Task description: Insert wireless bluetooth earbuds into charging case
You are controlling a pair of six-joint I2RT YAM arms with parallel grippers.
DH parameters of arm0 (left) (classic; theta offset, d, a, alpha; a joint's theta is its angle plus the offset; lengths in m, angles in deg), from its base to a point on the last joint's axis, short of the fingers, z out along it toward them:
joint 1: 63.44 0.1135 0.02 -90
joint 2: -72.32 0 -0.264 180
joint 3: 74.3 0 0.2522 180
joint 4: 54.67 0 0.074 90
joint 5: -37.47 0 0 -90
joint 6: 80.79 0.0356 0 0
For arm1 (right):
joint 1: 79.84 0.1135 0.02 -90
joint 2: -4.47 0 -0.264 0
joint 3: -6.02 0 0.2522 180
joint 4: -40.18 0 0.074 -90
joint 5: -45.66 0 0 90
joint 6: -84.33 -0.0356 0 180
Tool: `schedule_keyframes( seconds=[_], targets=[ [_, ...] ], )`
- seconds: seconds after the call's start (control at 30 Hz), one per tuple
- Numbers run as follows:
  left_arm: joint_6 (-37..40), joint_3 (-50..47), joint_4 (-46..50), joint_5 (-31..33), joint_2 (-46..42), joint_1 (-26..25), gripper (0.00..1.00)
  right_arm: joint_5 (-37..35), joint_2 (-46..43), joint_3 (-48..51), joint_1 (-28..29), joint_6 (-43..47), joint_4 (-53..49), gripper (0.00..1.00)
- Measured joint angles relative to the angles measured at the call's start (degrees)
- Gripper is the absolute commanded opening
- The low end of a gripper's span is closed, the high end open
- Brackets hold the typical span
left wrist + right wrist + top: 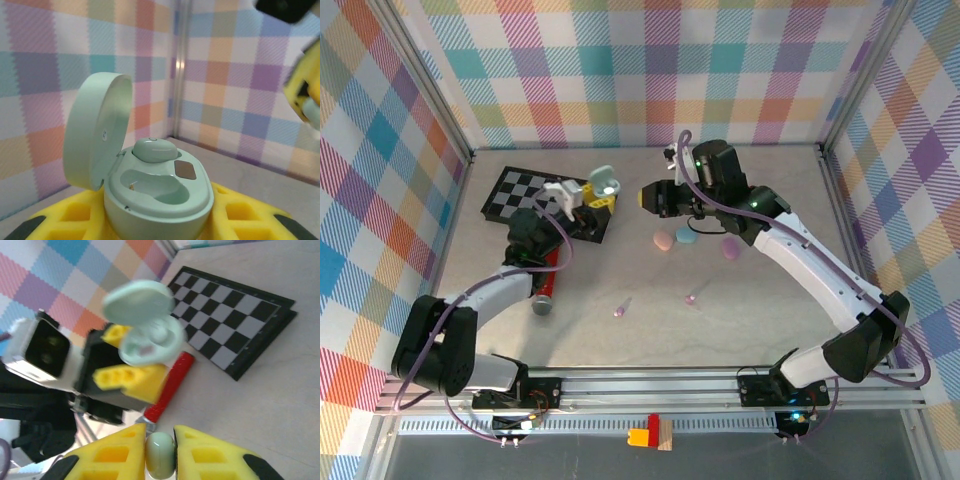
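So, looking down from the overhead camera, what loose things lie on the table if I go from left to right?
red-handled tool → tiny purple earbud → pink case → blue case → another tiny purple earbud → purple case

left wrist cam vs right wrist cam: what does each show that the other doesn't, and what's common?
Left wrist, not right wrist: a sharp look inside the pale green pebble-shaped plastic charging case, with one seated pale green earbud in the far socket and the near socket empty.
Right wrist, not left wrist: the black-and-white checkerboard, the red-handled tool, and a clear view of the loose pale green earbud pinched in the right gripper.
Both: that case, lid open, clamped in the left gripper between its yellow fingers.
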Motion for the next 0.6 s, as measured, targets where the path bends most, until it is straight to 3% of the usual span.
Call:
schedule_keyframes(
  seconds=[0.33, 0.6],
  targets=[
    [6.78, 5.18, 3.8, 3.28, 3.37, -8.44, 0.35, 3.67, 0.35, -1.11, 0.0, -0.35, 1.09, 0.19],
    [8.24, 6.36, 4.33, 3.26, 4.31, -11.02, 0.35, 1.84, 1.27, -1.11, 0.0, -0.13, 1.09, 0.19]
  ],
)
